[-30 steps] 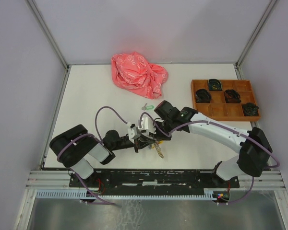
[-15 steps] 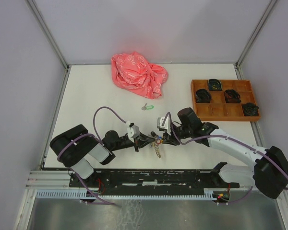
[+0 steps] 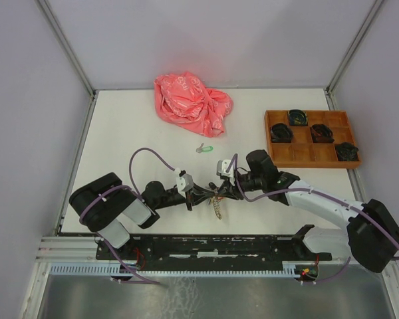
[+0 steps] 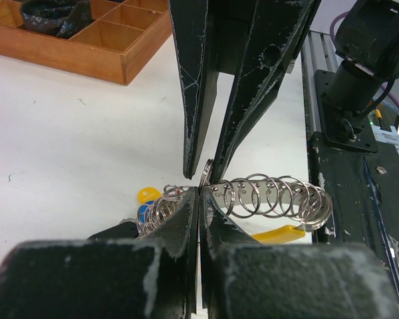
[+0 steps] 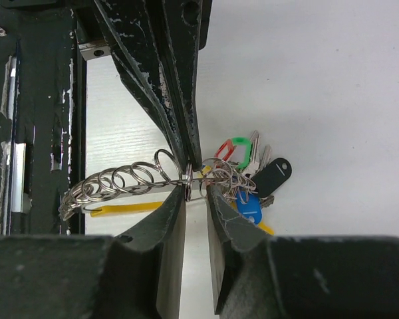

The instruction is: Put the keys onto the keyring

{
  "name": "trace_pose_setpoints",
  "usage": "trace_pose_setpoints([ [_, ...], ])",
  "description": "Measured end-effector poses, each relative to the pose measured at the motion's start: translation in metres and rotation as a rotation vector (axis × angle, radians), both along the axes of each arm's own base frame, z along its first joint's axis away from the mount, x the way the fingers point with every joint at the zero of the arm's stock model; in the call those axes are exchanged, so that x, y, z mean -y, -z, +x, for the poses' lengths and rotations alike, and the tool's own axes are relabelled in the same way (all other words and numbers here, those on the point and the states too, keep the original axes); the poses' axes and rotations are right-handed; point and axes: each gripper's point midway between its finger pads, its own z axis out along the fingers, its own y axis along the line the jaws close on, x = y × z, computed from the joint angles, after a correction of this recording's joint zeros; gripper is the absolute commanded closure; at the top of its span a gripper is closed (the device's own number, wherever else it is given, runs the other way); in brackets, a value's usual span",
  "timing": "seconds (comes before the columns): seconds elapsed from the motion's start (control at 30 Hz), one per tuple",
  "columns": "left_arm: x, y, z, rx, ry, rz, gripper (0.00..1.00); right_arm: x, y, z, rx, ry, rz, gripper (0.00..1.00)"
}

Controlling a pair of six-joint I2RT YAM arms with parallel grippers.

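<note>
The left gripper (image 4: 198, 194) is closed tight on the keyring (image 4: 269, 196), low in the frame's centre. The right gripper (image 5: 196, 193) is narrow around one ring, maybe not pinching. The green-tagged key (image 3: 203, 149) lies apart above them. If the right jaws slip, the ring could spring away.

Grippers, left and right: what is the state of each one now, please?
Left gripper: shut, pinching the coiled chain of silver metal rings.
Right gripper: slightly open, its fingers on either side of one ring of that chain.
</note>
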Motion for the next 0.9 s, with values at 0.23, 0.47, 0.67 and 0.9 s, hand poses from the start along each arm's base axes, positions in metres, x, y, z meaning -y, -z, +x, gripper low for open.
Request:
trace_pose_setpoints([
  [0.23,0.0,0.0,0.0,0.0,0.0,0.0,0.96,-0.002,0.002,-0.001,-0.014,-0.005,0.004,0.99],
  [0.47,0.0,-0.001,0.0,0.003,0.001,-0.003,0.79,0.002,-0.001,0.0,-0.06,-0.016,-0.083,0.99],
  [0.67,0.0,-0.001,-0.001,0.004,0.006,-0.003,0.69,0.006,-0.007,0.004,-0.101,-0.036,-0.266,0.99],
  [0.9,0.003,0.0,0.0,0.004,0.015,-0.002,0.67,0.012,-0.003,-0.007,-0.133,-0.079,-0.448,0.99],
])
